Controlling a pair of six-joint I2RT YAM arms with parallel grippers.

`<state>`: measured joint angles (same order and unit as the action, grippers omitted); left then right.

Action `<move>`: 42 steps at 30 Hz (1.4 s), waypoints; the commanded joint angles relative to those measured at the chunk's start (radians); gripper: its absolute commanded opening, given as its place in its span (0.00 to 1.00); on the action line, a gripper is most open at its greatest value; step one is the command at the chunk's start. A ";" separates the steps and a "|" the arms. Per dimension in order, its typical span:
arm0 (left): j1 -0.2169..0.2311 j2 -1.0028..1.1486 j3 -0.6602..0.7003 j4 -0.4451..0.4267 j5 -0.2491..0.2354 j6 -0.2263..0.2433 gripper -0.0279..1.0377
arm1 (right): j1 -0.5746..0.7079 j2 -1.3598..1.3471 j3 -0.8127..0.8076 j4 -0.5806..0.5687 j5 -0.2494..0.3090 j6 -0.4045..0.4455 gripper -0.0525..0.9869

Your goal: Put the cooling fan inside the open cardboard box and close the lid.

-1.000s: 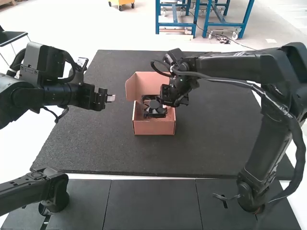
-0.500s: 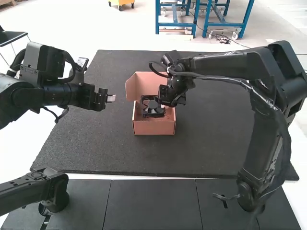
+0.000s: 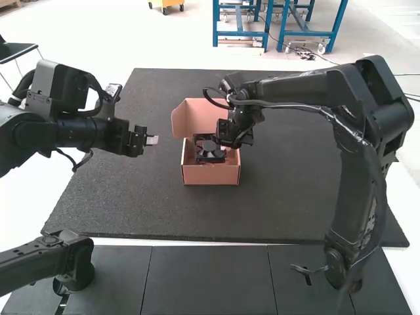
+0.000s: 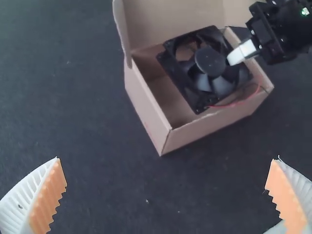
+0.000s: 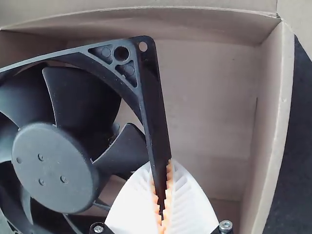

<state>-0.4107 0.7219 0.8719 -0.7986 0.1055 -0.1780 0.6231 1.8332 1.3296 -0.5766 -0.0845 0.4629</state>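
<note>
A black square cooling fan (image 3: 209,149) (image 4: 209,68) (image 5: 73,146) sits tilted inside the open cardboard box (image 3: 210,169) (image 4: 165,122) (image 5: 273,117), its lid standing up at the back. My right gripper (image 3: 224,140) (image 5: 162,204) is shut on the fan's frame edge, over the box's right side. A white finger (image 4: 240,52) of it touches the fan in the left wrist view. My left gripper (image 3: 147,139) (image 4: 163,197) hangs open to the left of the box, apart from it, with nothing between its fingers.
The box stands near the middle of a black rubber mat (image 3: 131,190). Bare mat lies all around the box. The white floor begins past the mat's edges.
My right gripper has shifted slightly left and down with the fan, lowering it further into the box. The left gripper has hardly moved.
</note>
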 commanded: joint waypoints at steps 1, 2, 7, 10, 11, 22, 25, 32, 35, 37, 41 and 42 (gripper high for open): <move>-0.008 -0.016 -0.007 -0.002 0.014 -0.005 0.93 | -0.014 0.011 0.037 0.011 0.002 -0.007 0.03; -0.008 -0.019 -0.007 -0.005 0.014 -0.005 0.93 | -0.013 0.017 0.037 0.011 0.003 -0.007 0.03; -0.008 -0.026 -0.007 -0.013 0.016 -0.005 0.93 | -0.014 0.038 0.036 0.012 0.005 -0.010 0.03; -0.008 -0.030 -0.007 -0.017 0.017 -0.006 0.93 | -0.013 0.051 0.034 0.021 0.006 -0.012 0.03; -0.008 -0.030 -0.007 -0.019 0.017 -0.006 0.93 | -0.013 0.057 0.033 0.024 0.006 -0.012 0.03; -0.008 -0.030 -0.004 -0.022 0.017 -0.006 0.93 | -0.013 0.110 0.016 0.058 0.006 -0.021 0.03; -0.007 -0.030 -0.002 -0.022 0.017 -0.006 0.93 | -0.014 0.110 0.020 0.060 0.006 -0.026 0.03; -0.004 -0.030 -0.002 -0.014 0.017 -0.008 0.93 | -0.014 0.110 0.054 0.040 -0.006 -0.087 0.50; -0.004 -0.030 -0.002 -0.008 0.017 -0.008 0.93 | -0.014 0.110 0.068 0.015 -0.008 -0.101 0.56; -0.002 -0.027 -0.001 -0.007 0.017 -0.015 0.93 | -0.016 0.110 0.079 0.009 -0.009 -0.113 0.57; -0.002 -0.016 0.007 -0.007 0.007 -0.028 0.93 | -0.017 0.106 0.137 -0.014 -0.038 -0.132 0.73; 0.000 -0.010 0.010 -0.005 0.007 -0.028 0.93 | -0.020 0.104 0.158 -0.023 -0.050 -0.141 0.75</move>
<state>-0.4107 0.7124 0.8719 -0.8143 0.1085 -0.1898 0.6205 1.9457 1.4212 -0.5919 -0.1028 0.3592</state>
